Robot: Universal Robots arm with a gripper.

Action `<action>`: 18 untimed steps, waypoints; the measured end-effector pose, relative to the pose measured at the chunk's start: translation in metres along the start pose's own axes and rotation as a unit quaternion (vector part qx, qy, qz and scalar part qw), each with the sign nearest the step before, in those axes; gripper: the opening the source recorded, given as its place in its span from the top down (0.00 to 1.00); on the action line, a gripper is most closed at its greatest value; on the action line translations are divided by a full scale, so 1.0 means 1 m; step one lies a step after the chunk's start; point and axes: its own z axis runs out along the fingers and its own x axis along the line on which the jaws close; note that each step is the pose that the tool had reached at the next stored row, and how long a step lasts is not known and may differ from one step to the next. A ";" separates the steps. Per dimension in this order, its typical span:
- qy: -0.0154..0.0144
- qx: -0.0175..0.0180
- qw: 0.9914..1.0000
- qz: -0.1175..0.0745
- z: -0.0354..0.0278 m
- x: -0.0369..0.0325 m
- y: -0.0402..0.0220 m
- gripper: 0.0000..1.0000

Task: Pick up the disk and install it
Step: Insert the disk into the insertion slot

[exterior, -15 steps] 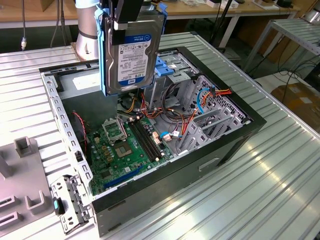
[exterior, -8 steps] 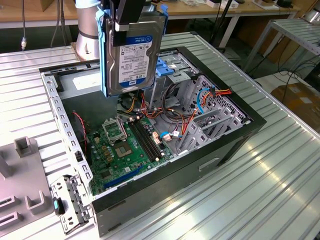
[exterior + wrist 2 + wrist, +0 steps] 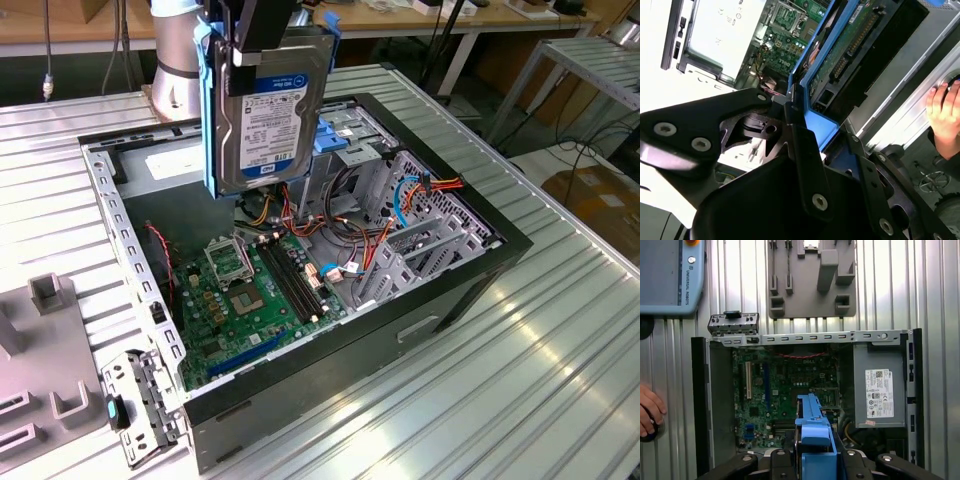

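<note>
The gripper (image 3: 262, 45) is pinching the disk (image 3: 265, 110) upright above the far end of the open case (image 3: 330, 372), to the exterior view's left of the drive cage (image 3: 375, 150), where holding it steady and clear of the cables (image 3: 405, 195) seems wise, while the first wrist view is revealing a person's hand (image 3: 649, 412) beside the case.

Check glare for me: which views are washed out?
Exterior view: glare streaks the ribbed table, while the held disk is evenly lit. Second wrist view: the table beside the computer case is blown white. First wrist view: even light.
</note>
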 end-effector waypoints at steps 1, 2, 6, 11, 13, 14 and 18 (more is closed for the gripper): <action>0.000 0.000 1.000 0.000 0.0000 0.0006 0.0000 0.63; 0.000 0.000 1.000 0.000 0.0001 0.0009 -0.0001 0.63; 0.000 0.000 1.000 0.000 0.0002 0.0024 -0.0002 0.63; 0.001 0.000 1.000 0.000 0.0002 0.0041 -0.0004 0.63; 0.001 0.000 1.000 0.000 0.0002 0.0050 -0.0004 0.63; 0.001 0.000 1.000 0.000 0.0003 0.0052 -0.0004 0.63; 0.001 0.000 1.000 0.000 0.0004 0.0066 -0.0004 0.63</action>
